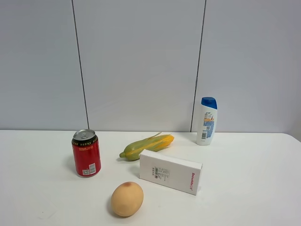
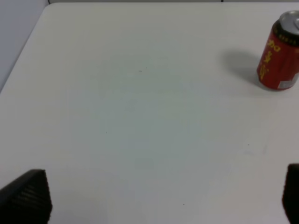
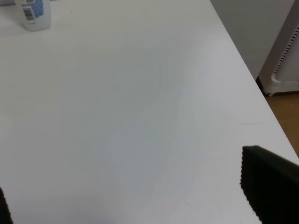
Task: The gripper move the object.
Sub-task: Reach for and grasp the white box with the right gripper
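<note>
On the white table point(image 1: 254, 188), near the middle and a little to the right: the carton point(image 1: 169, 170), standing on its long narrow side, long side running from far left to near right, red lettering on its near right end. Crowded only behind and at its near left. Just behind its far left corner, a corn cob point(image 1: 146, 146) in green husk, lying on its side; contact not clear. Just off its near left corner, a round orange-yellow fruit point(image 1: 127, 198), apart from it. Further left, a red can point(image 1: 86, 154), upright, well clear. Far right, close to the grey wall panels, a white shampoo bottle point(image 1: 207, 121) with a blue cap, upright and well apart. Open table to the right and near right of the carton.

Left gripper point(image 2: 159, 196): well above bare table on the left side, two black fingertips point(image 2: 28, 198) spread wide, jaws open, nothing between them; can point(image 2: 278, 56) ahead, well apart.

Right gripper point(image 3: 135, 196): over bare table near the right edge, one black fingertip point(image 3: 268, 186) in full sight and a sliver of the other, jaws open and empty; bottle point(image 3: 33, 11) far ahead.
</note>
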`<state>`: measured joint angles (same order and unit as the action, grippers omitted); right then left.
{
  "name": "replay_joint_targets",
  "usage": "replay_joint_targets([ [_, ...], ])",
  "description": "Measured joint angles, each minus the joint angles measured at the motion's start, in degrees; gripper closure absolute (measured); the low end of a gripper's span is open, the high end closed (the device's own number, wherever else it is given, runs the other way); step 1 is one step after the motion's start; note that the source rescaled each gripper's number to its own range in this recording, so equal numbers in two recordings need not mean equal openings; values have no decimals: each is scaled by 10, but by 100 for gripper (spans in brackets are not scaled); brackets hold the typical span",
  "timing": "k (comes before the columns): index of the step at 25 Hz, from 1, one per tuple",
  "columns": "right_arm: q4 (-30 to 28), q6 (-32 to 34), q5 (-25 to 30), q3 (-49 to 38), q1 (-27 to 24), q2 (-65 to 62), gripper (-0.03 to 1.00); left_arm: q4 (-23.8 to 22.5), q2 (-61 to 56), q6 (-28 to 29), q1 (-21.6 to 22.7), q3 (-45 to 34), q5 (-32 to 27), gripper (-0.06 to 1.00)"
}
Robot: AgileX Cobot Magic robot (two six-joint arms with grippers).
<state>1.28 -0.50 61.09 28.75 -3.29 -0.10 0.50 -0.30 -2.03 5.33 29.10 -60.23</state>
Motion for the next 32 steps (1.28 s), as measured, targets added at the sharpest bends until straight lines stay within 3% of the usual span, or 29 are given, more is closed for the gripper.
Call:
replay_joint_targets([
  [32,0,0,0,0,0,0,-3,0,0,0,0,0,0,-6],
])
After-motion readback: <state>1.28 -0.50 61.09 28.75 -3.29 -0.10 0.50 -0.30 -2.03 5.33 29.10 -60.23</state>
